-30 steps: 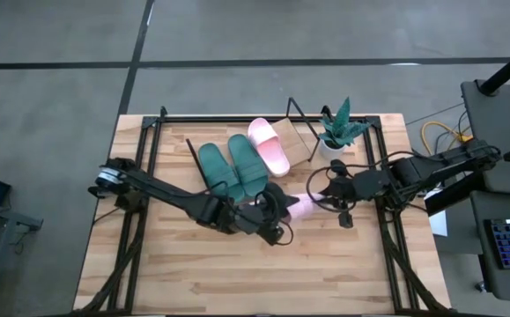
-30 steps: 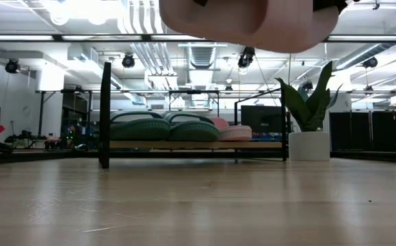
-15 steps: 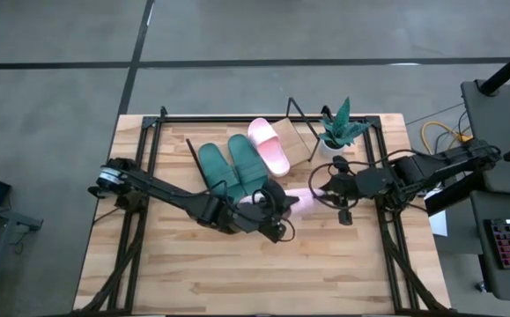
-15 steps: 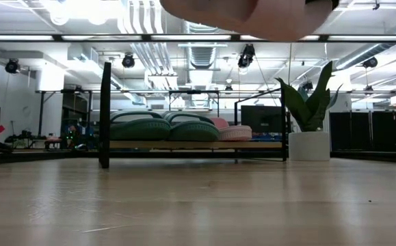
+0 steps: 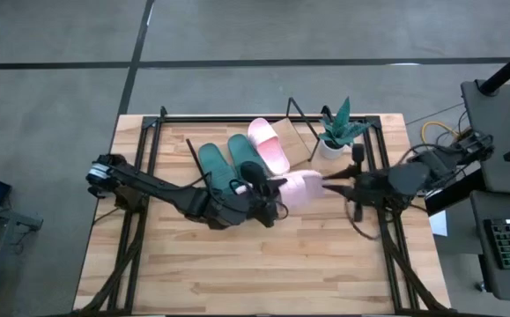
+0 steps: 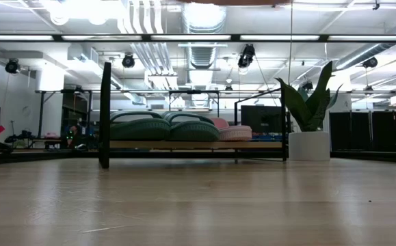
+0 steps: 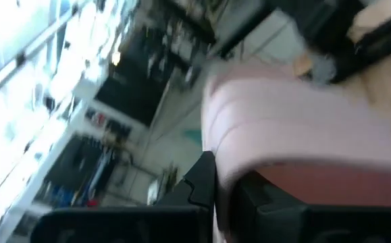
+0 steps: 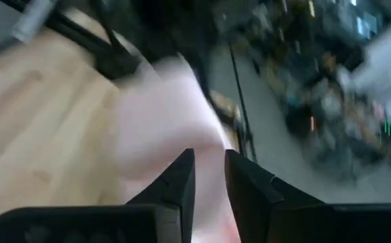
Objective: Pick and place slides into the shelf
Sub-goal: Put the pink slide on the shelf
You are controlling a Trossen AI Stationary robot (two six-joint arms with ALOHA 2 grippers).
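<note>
A light pink slide (image 5: 300, 188) hangs in the air over the table's middle, with my left gripper (image 5: 272, 195) shut on its strap's edge. My right gripper (image 5: 325, 184) points at the slide's right end, its fingers a narrow gap apart with nothing between them (image 8: 209, 179). The shelf (image 5: 300, 141) stands at the table's far side. Two dark green slides (image 5: 231, 165) and another pink slide (image 5: 269, 146) lie side by side with their soles on its slanted board (image 6: 198, 144). In the low view only a sliver of the held slide (image 6: 239, 2) shows at the top edge. My left gripper pinches the pink slide's strap edge between its two fingers, coming roughly level from the table's left. The slide sticks out beyond the fingers toward the right, lifted clear of the table. My right gripper's fingertips (image 5: 328, 184) stand right at the slide's right end; whether they touch it I cannot tell.
A potted plant (image 5: 338, 129) in a white pot (image 6: 309, 145) stands just right of the shelf. The shelf's black wire frame (image 6: 105, 113) rises at its ends. Bare board (image 5: 300, 141) lies between the shelved pink slide and the plant.
The pink slide has risen, almost leaving the low view's top edge, and has gone a little toward the shelf with my left gripper. My right gripper has risen, its fingertips still at the slide's right end.
</note>
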